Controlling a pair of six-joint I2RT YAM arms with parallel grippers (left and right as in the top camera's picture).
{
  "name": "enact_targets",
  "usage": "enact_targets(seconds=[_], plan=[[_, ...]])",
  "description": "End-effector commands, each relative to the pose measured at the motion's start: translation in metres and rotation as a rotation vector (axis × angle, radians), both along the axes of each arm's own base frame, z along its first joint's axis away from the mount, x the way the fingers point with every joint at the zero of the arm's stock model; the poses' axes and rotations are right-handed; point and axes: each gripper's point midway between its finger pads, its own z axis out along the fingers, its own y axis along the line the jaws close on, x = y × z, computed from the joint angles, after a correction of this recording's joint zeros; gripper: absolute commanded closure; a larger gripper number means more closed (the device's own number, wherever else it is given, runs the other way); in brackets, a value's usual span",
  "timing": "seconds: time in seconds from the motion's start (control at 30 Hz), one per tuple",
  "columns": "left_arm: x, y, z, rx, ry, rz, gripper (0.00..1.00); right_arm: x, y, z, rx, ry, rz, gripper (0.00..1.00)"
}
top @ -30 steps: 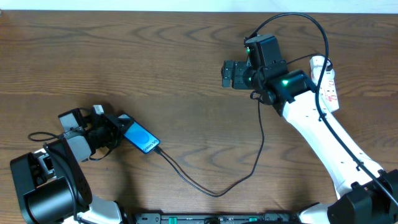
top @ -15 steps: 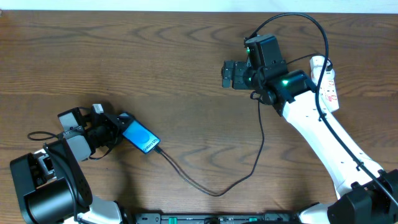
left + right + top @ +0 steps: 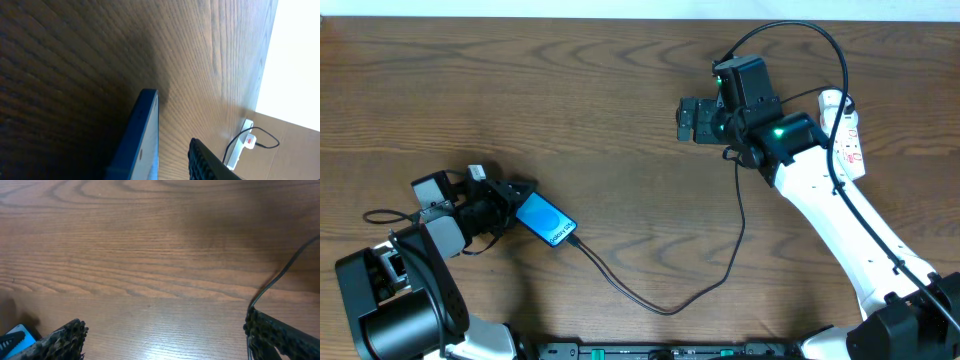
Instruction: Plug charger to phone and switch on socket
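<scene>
The phone (image 3: pixel 546 222), with its bright blue screen up, lies on the table at the lower left. The thin black charger cable (image 3: pixel 665 310) meets the phone's lower right end, curves up past my right arm and loops to the white socket (image 3: pixel 851 128) at the right edge. My left gripper (image 3: pixel 513 191) is open at the phone's upper left end. In the left wrist view the phone's blue edge (image 3: pixel 146 132) stands apart from one black finger (image 3: pixel 202 160). My right gripper (image 3: pixel 686 118) is open and empty over bare wood, left of the socket.
The right arm covers part of the socket. The right wrist view shows wide-spread fingers (image 3: pixel 165 340) over wood, the cable (image 3: pixel 285 275) at the right and a bit of the phone (image 3: pixel 19 336) at the lower left. The socket shows far off (image 3: pixel 240 150).
My left gripper has begun to open and risen slightly at the phone's end. The phone, the cable and the right arm have not moved.
</scene>
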Motion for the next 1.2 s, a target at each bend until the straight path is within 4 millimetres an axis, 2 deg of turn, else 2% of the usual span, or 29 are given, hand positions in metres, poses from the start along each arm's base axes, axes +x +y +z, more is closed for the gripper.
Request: enact_targets(seconds=[0.0,0.17,0.33,0.37,0.43,0.63,0.7,0.83,1.17], plan=[[-0.028,0.013,-0.042,0.100,0.180,0.066,0.58,0.000,0.002,0.005,0.002,-0.013,-0.005,0.01],[-0.029,0.012,-0.042,0.062,0.217,0.112,0.35,0.000,0.002,0.005,0.002,-0.013,-0.005,0.01],[-0.029,0.012,-0.042,0.044,0.234,0.135,0.30,0.000,0.002,0.005,0.001,-0.012,-0.005,0.01],[-0.030,0.012,-0.042,0.042,0.238,0.135,0.23,0.000,0.002,0.005,0.001,-0.012,-0.005,0.01],[-0.031,0.011,-0.043,0.039,0.245,0.135,0.20,0.000,0.002,0.005,0.001,-0.012,-0.005,0.01],[-0.034,0.012,-0.045,0.043,0.263,0.139,0.12,0.000,0.002,0.005,0.002,-0.012,-0.005,0.01],[-0.041,0.015,-0.050,0.060,0.309,0.158,0.09,0.000,0.002,0.005,0.001,-0.012,-0.005,0.01],[-0.049,0.017,-0.055,0.080,0.359,0.172,0.09,0.000,0.002,0.005,0.002,-0.012,-0.005,0.01],[-0.049,0.022,-0.053,0.096,0.399,0.178,0.08,0.000,0.002,0.006,0.002,-0.013,-0.005,0.01]])
